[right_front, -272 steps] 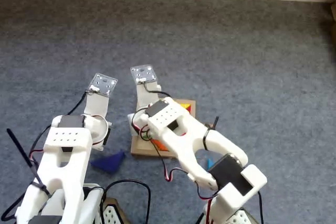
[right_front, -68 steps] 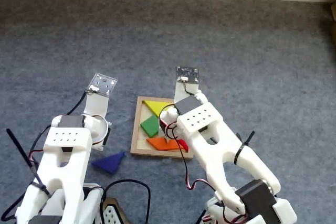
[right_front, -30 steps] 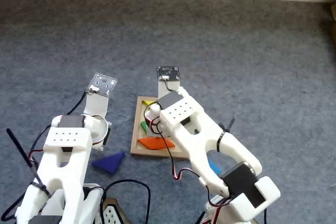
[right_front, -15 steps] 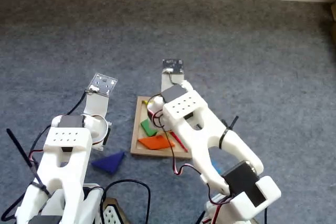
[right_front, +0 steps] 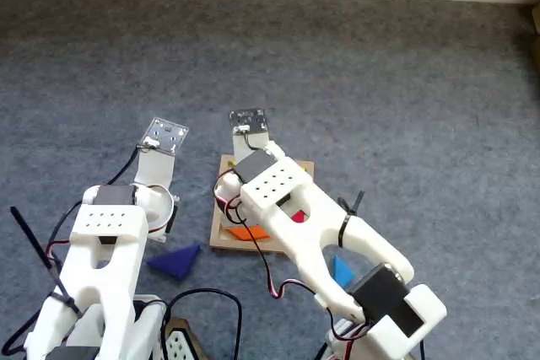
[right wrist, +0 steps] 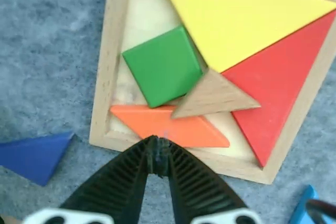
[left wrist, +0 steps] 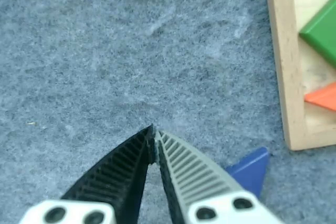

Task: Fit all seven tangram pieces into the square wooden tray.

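My right gripper [right wrist: 157, 157], pinched closed and empty, hangs over the smooth wooden tray [right wrist: 112, 51] beside its flat orange parallelogram [right wrist: 173, 129]. My left gripper [left wrist: 154, 139] is clenched empty above nubby grey carpet [left wrist: 105, 51].

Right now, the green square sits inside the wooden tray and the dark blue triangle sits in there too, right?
Not quite. The green square is inside the wooden tray, but the dark blue triangle lies outside it on the carpet; the right wrist view shows this.
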